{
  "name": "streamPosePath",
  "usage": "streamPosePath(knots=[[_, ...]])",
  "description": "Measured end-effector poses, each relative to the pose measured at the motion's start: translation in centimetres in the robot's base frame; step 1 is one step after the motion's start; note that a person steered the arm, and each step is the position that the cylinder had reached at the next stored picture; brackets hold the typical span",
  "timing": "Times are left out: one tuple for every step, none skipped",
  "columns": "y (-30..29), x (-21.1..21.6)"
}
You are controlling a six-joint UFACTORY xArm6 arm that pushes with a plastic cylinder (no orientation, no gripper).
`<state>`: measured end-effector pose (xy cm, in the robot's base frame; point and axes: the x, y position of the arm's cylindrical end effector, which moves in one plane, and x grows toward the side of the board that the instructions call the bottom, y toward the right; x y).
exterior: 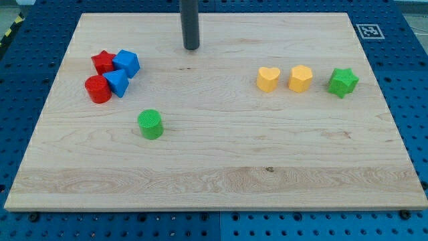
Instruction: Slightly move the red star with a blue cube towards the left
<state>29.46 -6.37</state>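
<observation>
My tip (191,48) near board's top edge, touching nothing, well right of red star (102,61) + blue cube (126,63), which touch nr left edge.

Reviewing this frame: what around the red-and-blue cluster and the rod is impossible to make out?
- Camera view: whether the red star touches the blue cube; their edges overlap.
- The rod's upper part above my tip, cut off by the view's top.
</observation>
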Motion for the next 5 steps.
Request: streamPosePath(knots=[[-3.9, 0.8], [-5.7, 2.6], [-6.7, 4.2], [-7.9, 5.8], [-8.3, 6.3]])
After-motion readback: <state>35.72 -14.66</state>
